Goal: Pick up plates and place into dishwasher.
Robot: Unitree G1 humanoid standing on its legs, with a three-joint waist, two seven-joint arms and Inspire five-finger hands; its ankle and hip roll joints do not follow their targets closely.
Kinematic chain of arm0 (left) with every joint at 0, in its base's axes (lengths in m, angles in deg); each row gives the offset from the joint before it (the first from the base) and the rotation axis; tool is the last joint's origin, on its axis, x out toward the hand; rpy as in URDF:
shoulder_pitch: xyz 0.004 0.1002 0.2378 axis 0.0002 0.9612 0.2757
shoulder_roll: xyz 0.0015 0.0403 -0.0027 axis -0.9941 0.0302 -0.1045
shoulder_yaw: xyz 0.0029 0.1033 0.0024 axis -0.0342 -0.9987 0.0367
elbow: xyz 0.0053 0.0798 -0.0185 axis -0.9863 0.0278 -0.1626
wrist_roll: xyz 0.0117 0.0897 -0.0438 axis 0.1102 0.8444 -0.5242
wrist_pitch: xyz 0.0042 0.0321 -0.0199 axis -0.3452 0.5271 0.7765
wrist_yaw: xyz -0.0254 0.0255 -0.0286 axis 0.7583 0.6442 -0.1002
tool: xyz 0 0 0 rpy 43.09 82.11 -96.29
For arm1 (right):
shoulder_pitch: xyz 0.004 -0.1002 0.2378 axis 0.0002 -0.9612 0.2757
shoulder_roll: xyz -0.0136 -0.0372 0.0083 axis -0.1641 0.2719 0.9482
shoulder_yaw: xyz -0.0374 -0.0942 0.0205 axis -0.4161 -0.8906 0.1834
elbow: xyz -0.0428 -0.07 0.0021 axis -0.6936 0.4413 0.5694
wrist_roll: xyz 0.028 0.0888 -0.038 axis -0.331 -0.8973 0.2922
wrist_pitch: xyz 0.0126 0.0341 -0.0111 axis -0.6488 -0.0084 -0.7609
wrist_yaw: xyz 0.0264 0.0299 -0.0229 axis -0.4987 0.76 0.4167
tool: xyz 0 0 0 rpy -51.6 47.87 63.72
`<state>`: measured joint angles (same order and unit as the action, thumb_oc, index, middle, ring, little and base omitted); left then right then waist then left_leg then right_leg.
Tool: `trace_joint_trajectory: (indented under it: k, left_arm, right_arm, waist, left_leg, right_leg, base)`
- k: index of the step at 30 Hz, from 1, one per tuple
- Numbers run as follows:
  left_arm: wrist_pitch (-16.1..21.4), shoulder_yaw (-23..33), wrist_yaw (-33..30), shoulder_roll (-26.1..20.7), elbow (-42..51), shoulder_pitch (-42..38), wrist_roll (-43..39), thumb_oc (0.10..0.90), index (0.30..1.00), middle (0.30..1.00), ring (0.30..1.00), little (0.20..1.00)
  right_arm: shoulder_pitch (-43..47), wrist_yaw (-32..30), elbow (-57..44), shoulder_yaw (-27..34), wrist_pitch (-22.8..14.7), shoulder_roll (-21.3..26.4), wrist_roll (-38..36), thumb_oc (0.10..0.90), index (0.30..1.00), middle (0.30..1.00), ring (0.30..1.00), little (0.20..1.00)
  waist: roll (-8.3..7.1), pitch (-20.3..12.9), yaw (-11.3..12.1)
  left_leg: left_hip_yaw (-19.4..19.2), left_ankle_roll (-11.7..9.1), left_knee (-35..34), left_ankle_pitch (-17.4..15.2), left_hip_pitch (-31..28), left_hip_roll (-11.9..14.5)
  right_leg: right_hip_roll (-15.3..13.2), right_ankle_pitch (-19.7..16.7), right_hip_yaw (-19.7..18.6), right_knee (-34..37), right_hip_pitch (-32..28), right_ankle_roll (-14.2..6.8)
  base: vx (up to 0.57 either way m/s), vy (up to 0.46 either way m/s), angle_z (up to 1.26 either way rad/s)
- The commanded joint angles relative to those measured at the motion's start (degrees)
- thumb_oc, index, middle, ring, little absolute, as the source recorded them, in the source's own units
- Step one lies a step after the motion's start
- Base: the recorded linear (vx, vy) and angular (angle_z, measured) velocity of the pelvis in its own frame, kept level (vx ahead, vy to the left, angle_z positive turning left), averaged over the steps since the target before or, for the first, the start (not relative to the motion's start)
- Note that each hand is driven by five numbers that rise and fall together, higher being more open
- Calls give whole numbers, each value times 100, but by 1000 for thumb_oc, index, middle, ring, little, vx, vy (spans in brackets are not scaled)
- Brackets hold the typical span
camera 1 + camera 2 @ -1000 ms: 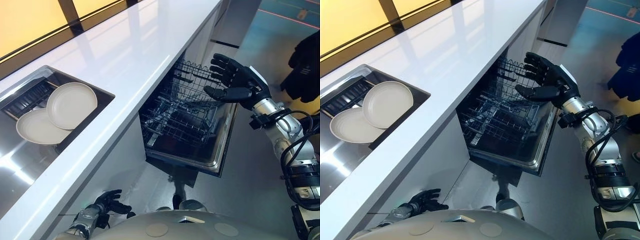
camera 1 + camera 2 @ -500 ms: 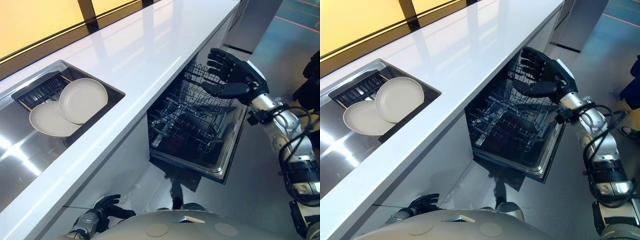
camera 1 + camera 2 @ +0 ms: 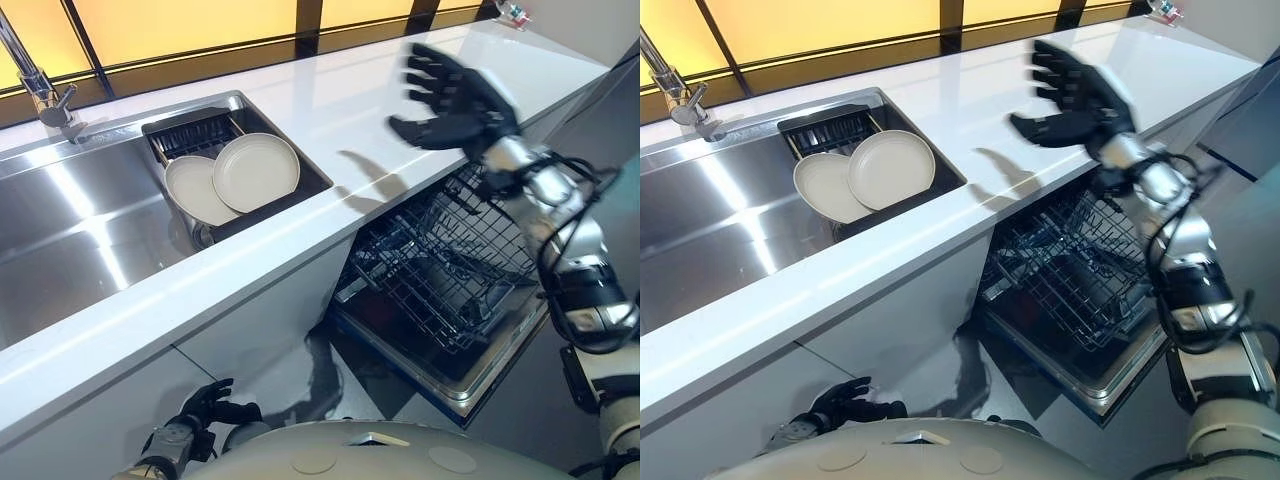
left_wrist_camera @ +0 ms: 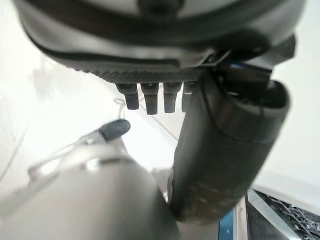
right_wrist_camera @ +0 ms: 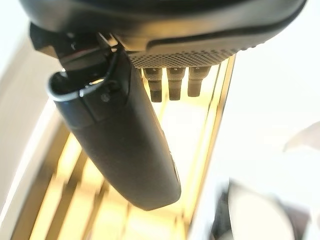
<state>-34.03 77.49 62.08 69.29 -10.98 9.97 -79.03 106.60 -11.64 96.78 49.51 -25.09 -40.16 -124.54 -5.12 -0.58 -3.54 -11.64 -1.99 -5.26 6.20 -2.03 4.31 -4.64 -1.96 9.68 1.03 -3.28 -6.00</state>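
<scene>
A white glossy countertop (image 3: 250, 270) runs below amber-lit window panels (image 3: 180, 25).

**Left eye view.** A stainless-steel sink (image 3: 80, 220) with a chrome tap (image 3: 35, 85) is set into the countertop. At the sink's right end, a dark ribbed drain tray (image 3: 195, 130) holds two round cream plates. Each plate is plain and matte with a shallow raised rim. The right cream plate (image 3: 256, 172) overlaps the edge of the left cream plate (image 3: 190, 190). Both lie slightly tilted with their concave faces up. Under the counter, an open dishwasher (image 3: 470, 385) shows its dark wire rack (image 3: 450, 260) drawn out over the lowered door. The right hand (image 3: 455, 100) hovers above the countertop over the dishwasher. Its fingers are spread wide and straight and hold nothing, and it is well apart from the plates.

**Right eye view.** The left hand (image 3: 845, 400) hangs low before the cabinet front, beneath the sink.

**Left wrist view.** The left hand's fingers (image 4: 150, 97) hang relaxed beside the thumb (image 4: 230, 150), with nothing between them.

**Right wrist view.** The right hand's fingers (image 5: 176, 85) and thumb (image 5: 120, 145) are extended and empty against the amber panels.
</scene>
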Motion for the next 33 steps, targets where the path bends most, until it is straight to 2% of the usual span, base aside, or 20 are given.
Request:
trace_joint_trajectory:
  k: [1, 4, 10, 18, 23, 24, 26, 27, 28, 30, 31, 33]
  left_arm:
    - [55, -153, 81, -319, -357, -37, 126, 800, 900, 900, 900, 900]
    - [103, -213, 246, -278, -266, -202, -68, 800, 900, 900, 900, 900]
    - [196, -522, 278, -69, -19, -289, -165, 800, 900, 900, 900, 900]
    - [-26, -512, 89, -83, -147, -292, -119, 800, 900, 900, 900, 900]
    - [-107, -409, 11, -154, -223, -239, -78, 800, 900, 900, 900, 900]
    - [-122, -382, -6, -163, -228, -231, -64, 800, 900, 900, 900, 900]
    - [-132, -362, 6, -180, -209, -243, -43, 800, 900, 900, 900, 900]
    - [-132, -356, 13, -186, -204, -251, -43, 800, 900, 900, 900, 900]
    - [-123, -342, 54, -211, -199, -270, -29, 800, 900, 900, 900, 900]
    - [-94, -340, 153, -272, -185, -279, -12, 800, 900, 900, 900, 900]
    - [-103, -350, 225, -303, -140, -267, 29, 800, 900, 900, 900, 900]
    - [-120, -399, 290, -308, -82, -246, 0, 800, 900, 900, 900, 900]
  right_arm:
    - [186, 259, -425, 273, -894, 396, -68, 800, 900, 900, 900, 900]
    - [223, 488, -708, 82, -751, 390, -111, 800, 900, 900, 900, 900]
    - [444, 573, -785, -34, -526, 348, -219, 800, 900, 900, 900, 900]
    - [430, 481, -880, -82, -497, 265, -62, 800, 900, 900, 900, 900]
    - [454, 284, -799, -76, -734, 350, 32, 800, 900, 900, 900, 900]
    - [580, 218, -738, -109, -992, 354, 334, 800, 900, 900, 900, 900]
    - [915, 200, -898, -485, -1353, 385, 893, 800, 900, 900, 900, 900]
    - [987, 296, -940, -570, -1408, 390, 1053, 800, 900, 900, 900, 900]
    - [1234, 649, -1167, -898, -1436, 431, 1149, 800, 900, 900, 900, 900]
    - [1769, 1445, -1936, -1642, -783, 575, 595, 800, 900, 900, 900, 900]
    - [2120, 1521, -2512, -2061, -318, 749, 375, 800, 900, 900, 900, 900]
    - [2490, 1699, -2720, -2376, -60, 927, -97, 800, 900, 900, 900, 900]
  waist:
    - [260, -55, -198]
    - [262, -102, -282]
    - [239, -163, -291]
    - [229, -185, -309]
    - [233, -166, -285]
    - [231, -158, -254]
    - [210, -132, -191]
    - [206, -146, -178]
    - [185, -142, -139]
    - [151, -171, -66]
    - [131, -200, -23]
    - [125, -232, -9]
  left_leg:
    - [-191, 178, 253, -808, -101, -339]
    - [-194, 172, 224, -810, -117, -356]
    - [-234, 166, 156, -799, -136, -347]
    - [-265, 171, 128, -786, -141, -336]
    - [-257, 159, 137, -787, -147, -328]
    - [-253, 148, 149, -789, -139, -322]
    - [-225, 128, 155, -772, -137, -323]
    - [-224, 122, 161, -754, -101, -321]
    - [-205, 103, 159, -729, -82, -323]
    - [-187, 86, 139, -674, -50, -335]
    - [-163, 85, 136, -668, -46, -333]
    - [-140, 88, 135, -669, -57, -329]
  right_leg:
    - [312, 333, -247, -460, 471, -45]
    - [338, 330, -258, -432, 485, -39]
    - [379, 341, -252, -367, 446, -32]
    - [408, 371, -255, -365, 440, -13]
    - [391, 383, -210, -370, 427, -13]
    - [385, 387, -193, -361, 417, -11]
    - [386, 386, -183, -334, 380, -13]
    - [389, 363, -185, -322, 405, -8]
    - [393, 348, -181, -296, 401, -7]
    - [415, 324, -175, -263, 408, -1]
    - [420, 341, -176, -279, 415, 8]
    - [420, 349, -169, -295, 408, 11]
  base:
    - [-6, 18, -54]
    - [8, 14, -53]
    - [7, -3, -12]
    - [-1, -1, 1]
    - [0, 0, 0]
    - [0, 0, 0]
    - [-7, -23, 4]
    - [-18, -34, 1]
    - [-17, -39, 2]
    - [-2, -42, 0]
    - [0, 0, 0]
    - [37, -1, 15]
